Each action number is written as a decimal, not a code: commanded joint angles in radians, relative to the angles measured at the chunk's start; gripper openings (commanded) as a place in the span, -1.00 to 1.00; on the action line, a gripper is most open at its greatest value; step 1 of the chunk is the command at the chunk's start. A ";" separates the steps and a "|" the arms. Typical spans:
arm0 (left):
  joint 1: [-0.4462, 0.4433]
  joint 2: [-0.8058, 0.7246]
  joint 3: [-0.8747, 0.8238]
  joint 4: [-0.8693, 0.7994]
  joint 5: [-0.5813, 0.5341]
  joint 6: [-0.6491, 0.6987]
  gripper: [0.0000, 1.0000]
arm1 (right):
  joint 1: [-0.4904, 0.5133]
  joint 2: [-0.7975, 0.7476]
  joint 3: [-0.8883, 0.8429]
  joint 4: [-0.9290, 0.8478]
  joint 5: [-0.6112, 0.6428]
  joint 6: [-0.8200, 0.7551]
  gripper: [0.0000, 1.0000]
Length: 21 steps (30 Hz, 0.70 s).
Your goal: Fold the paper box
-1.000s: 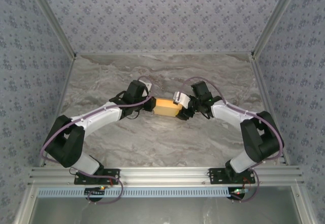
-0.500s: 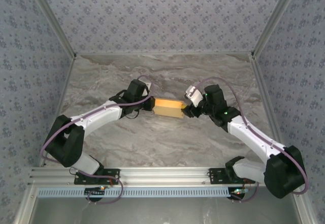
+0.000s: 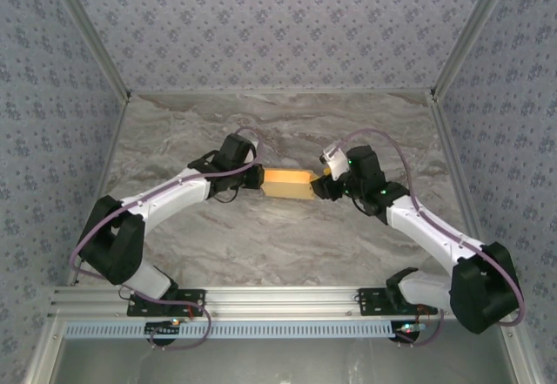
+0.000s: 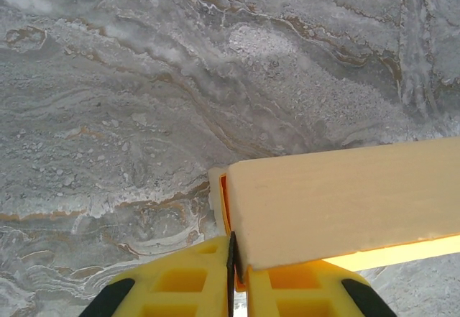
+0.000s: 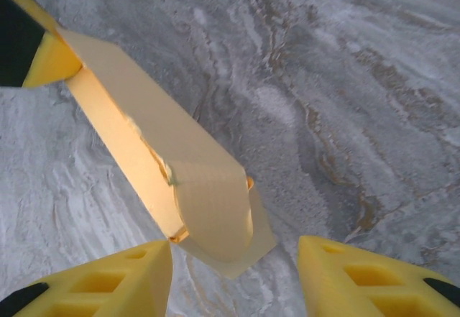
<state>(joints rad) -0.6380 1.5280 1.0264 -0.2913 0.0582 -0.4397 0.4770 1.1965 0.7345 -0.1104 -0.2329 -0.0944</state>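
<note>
Light, crease-prone card box (image 3: 288, 183) sits over mid-table (image 3: 261, 236), left gripper (image 4: 231, 274) jaws pinched shut on one end, right gripper (image 5: 233, 249) jaws apart around loose flap (image 5: 215, 209), probably the best hold.

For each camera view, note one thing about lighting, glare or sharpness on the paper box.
Top external: even, soft light, the paper box sharp, no glare. Left wrist: its top face washed pale, lower edge glowing yellow. Right wrist: its side wall glowing bright yellow, flap crisp.

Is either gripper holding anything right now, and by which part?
The left gripper pinches the paper box by the edge at one end. The right gripper is open at the other end.
</note>
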 commanded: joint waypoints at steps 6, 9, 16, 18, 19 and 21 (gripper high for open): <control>-0.008 0.023 0.042 -0.068 -0.007 -0.017 -0.75 | 0.010 0.050 0.061 -0.040 -0.035 -0.017 0.02; -0.011 0.029 0.052 -0.075 -0.006 -0.017 -0.74 | 0.021 0.074 0.084 -0.029 -0.029 -0.003 -0.15; -0.015 0.036 0.070 -0.091 -0.010 -0.025 -0.73 | 0.072 0.121 0.143 -0.052 0.050 0.011 -0.44; -0.016 0.034 0.080 -0.100 -0.008 -0.040 -0.72 | 0.084 0.140 0.164 -0.071 0.081 0.023 -0.55; -0.016 0.034 0.084 -0.104 -0.002 -0.047 -0.72 | 0.088 0.150 0.174 -0.082 0.096 0.034 -0.62; -0.019 0.026 0.089 -0.106 0.003 -0.061 -0.72 | 0.100 0.167 0.190 -0.097 0.122 0.060 -0.66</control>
<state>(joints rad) -0.6418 1.5475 1.0740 -0.3683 0.0406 -0.4702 0.5526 1.3392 0.8818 -0.1604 -0.1562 -0.0742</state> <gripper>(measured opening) 0.140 0.178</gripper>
